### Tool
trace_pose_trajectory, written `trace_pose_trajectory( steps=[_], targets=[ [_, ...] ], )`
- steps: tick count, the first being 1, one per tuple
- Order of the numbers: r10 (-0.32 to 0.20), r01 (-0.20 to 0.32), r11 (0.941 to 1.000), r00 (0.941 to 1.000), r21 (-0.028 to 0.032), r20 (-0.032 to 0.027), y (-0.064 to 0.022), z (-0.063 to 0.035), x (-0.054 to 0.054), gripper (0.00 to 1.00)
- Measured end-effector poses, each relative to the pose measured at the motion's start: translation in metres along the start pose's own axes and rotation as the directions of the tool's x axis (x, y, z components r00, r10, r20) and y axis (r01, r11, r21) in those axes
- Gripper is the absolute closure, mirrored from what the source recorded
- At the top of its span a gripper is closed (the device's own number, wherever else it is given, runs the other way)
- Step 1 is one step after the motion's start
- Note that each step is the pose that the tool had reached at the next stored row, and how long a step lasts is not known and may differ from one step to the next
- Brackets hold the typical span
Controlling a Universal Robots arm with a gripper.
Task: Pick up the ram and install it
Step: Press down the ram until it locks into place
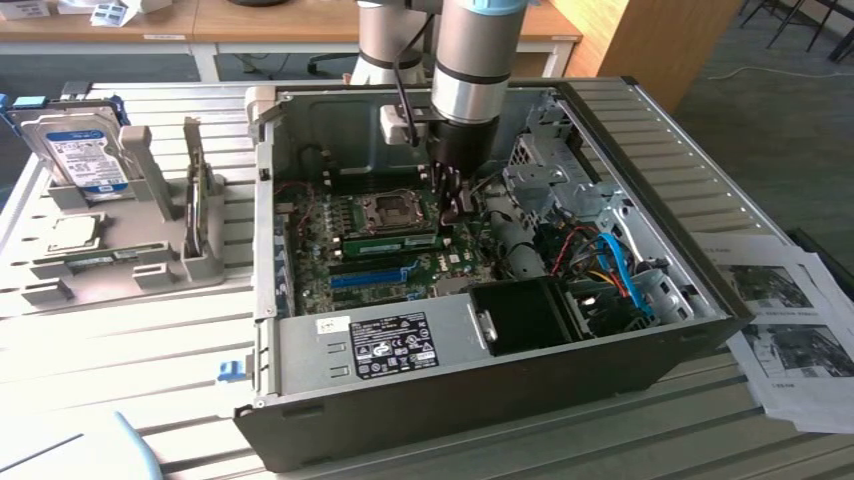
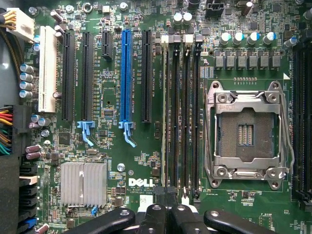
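One open grey metal computer case (image 1: 441,350) lies on the table, with one green motherboard (image 2: 122,161) inside it. On that board there are one blue plastic expansion slot (image 2: 126,73), one white plastic slot (image 2: 47,68), four black expansion slots, one of them short, one silvery square processor socket (image 2: 246,134), one ribbed silver heatsink (image 2: 83,183) and several long black memory slots (image 2: 183,112), one holding a green ram stick (image 1: 394,241). Beside the case stand one grey plastic parts holder (image 1: 120,250) carrying one blue-labelled hard drive (image 1: 83,150), and two printed paper sheets (image 1: 787,320).
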State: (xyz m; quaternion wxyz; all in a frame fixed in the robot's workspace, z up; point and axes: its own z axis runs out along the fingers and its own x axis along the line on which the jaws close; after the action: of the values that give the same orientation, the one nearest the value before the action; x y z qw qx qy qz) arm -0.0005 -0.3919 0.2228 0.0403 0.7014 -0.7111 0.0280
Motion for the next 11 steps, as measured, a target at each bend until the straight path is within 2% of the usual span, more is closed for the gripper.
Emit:
trace_pose_trajectory(
  steps=[11],
  targets=[
    [0.0,0.0,1.0,1.0,0.0,-0.0001,0.0,0.0012,0.0002,0.91]
  ],
)
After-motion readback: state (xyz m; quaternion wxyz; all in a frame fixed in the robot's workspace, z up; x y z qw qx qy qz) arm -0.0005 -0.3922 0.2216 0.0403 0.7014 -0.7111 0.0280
